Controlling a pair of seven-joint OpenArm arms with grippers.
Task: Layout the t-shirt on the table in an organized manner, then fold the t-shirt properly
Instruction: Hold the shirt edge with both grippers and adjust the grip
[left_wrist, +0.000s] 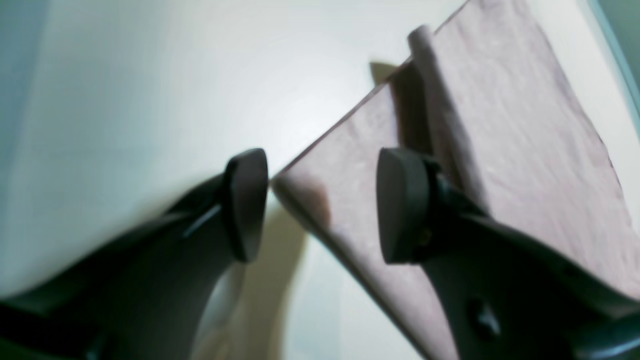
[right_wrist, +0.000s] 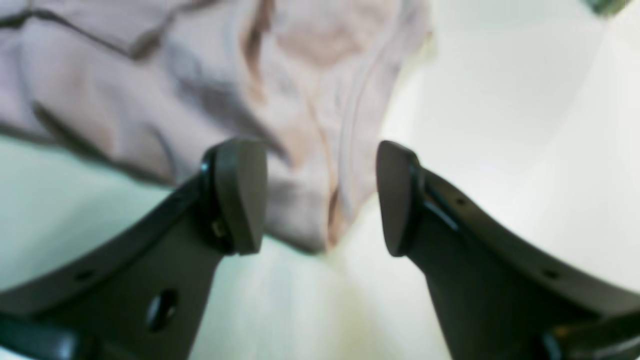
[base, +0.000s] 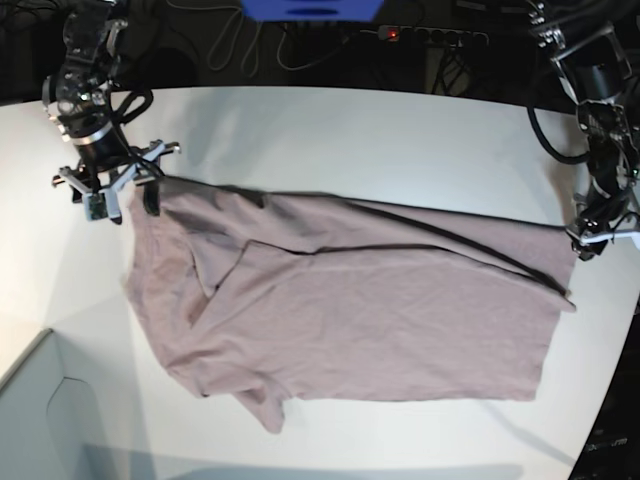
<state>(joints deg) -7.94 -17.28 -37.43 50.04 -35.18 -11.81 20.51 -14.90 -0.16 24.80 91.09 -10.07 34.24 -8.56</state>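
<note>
T-shirt: spread on table, upper edge folded over. Left gripper open astride right corner; right gripper open, upper left. Advice: smooth sleeves first.

base overhead; wrist views close, sharing t-shirt.

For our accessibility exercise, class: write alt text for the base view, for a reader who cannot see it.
A mauve t-shirt lies spread, partly folded and wrinkled, across a white table. An open pincer stands at each far corner of the shirt: the right pincer at the view's left, the left pincer at its right.
</note>
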